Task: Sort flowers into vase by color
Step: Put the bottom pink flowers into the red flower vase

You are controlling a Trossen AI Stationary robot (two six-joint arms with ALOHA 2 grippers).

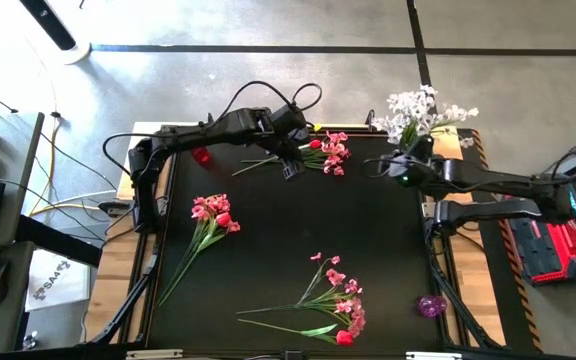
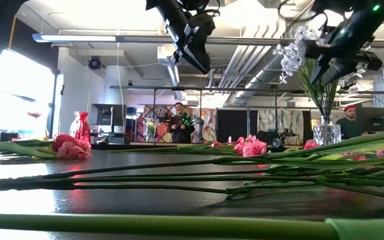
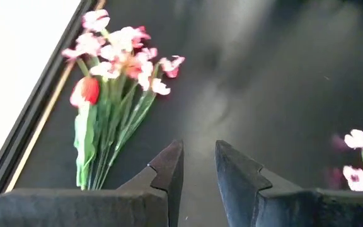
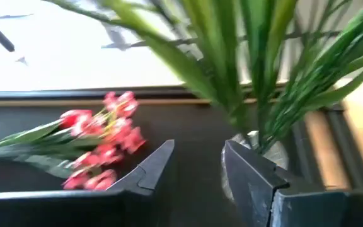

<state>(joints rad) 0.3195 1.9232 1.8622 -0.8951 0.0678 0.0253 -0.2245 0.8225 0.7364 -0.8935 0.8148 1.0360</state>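
Note:
A clear glass vase (image 1: 415,140) at the table's far right holds the white sprays (image 1: 423,108); it also shows in the low view (image 2: 327,131). Three mixed bunches lie flat on the black tabletop: pink blossoms with a red tulip near the far edge (image 1: 328,152), a pink and red bunch at centre left (image 1: 213,213), and pink sprays with a tulip at the near edge (image 1: 336,300). My left gripper (image 1: 290,165) hangs open above the stems of the far bunch (image 3: 115,63). My right gripper (image 1: 390,166) is open, raised beside the vase (image 4: 254,154), and touches nothing.
A small red vase (image 1: 201,155) stands at the far left of the table, and a purple one (image 1: 430,305) at the near right edge. Bare black tabletop lies in the middle. In the low view, people (image 2: 179,120) are in the room behind the table.

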